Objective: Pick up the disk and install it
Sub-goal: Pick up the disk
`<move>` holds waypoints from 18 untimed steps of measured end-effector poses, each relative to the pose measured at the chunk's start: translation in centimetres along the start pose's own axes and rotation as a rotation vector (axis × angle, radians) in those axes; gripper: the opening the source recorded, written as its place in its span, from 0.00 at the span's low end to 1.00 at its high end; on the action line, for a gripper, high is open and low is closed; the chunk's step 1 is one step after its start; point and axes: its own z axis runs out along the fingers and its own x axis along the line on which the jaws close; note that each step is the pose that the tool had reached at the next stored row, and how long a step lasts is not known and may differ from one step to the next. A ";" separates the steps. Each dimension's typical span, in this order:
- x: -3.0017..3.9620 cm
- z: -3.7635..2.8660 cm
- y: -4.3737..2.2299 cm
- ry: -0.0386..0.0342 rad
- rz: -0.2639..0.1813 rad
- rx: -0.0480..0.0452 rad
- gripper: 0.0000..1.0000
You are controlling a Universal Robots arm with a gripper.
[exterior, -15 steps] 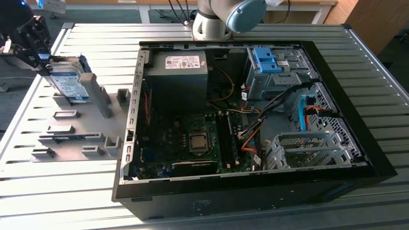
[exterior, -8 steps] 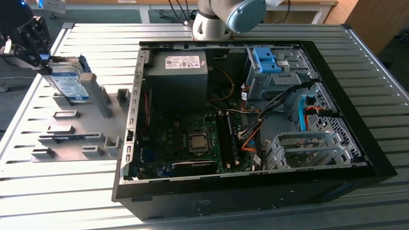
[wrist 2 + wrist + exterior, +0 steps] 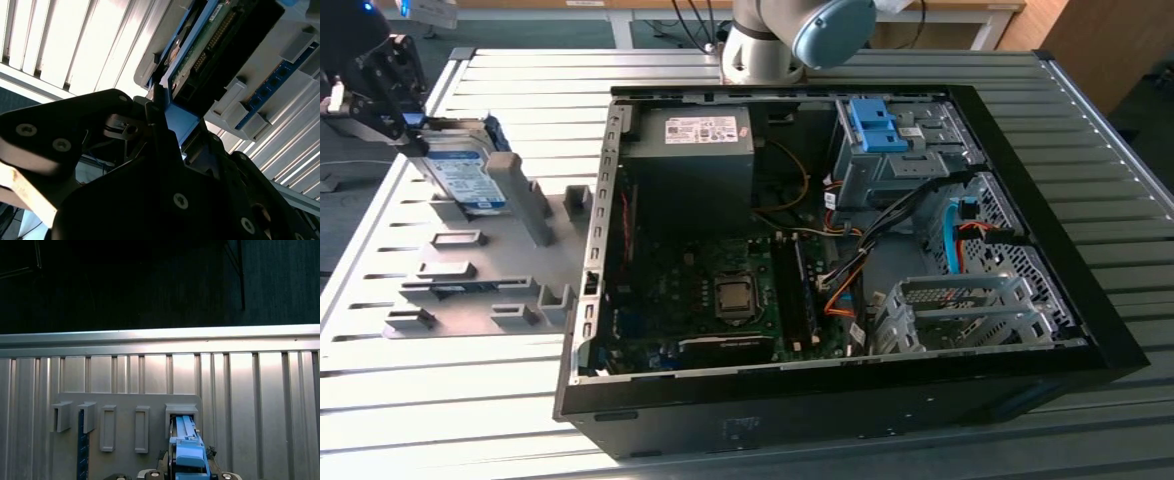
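The disk (image 3: 464, 172) is a silver hard drive with a blue-and-white label and a blue frame. It stands tilted on edge at the far end of the grey holder plate (image 3: 480, 270), on the exterior view's left. My black gripper (image 3: 411, 128) is at its upper edge and is shut on it. In the second wrist view the fingers (image 3: 160, 117) clamp the disk's blue frame (image 3: 177, 122), with its green circuit board (image 3: 210, 45) beyond. In the first wrist view the disk's blue edge (image 3: 187, 450) rises from a grey slot (image 3: 181, 412).
An open black computer case (image 3: 1067, 300) lies on the slatted metal table (image 3: 440, 400), to the right of the holder plate in the exterior view. Inside are a black box with a white sticker (image 3: 700, 150), a blue clip on a grey cage (image 3: 881, 130) and a perforated metal cage (image 3: 961, 310). A blue memory stick (image 3: 82, 440) sits in the plate.
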 end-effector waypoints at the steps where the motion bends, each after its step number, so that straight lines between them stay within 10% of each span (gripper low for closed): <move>1: 0.00 -0.07 0.00 0.0001 0.000 -0.0001 0.36; 18: 0.03 -2.87 0.01 0.0000 0.000 0.0001 0.36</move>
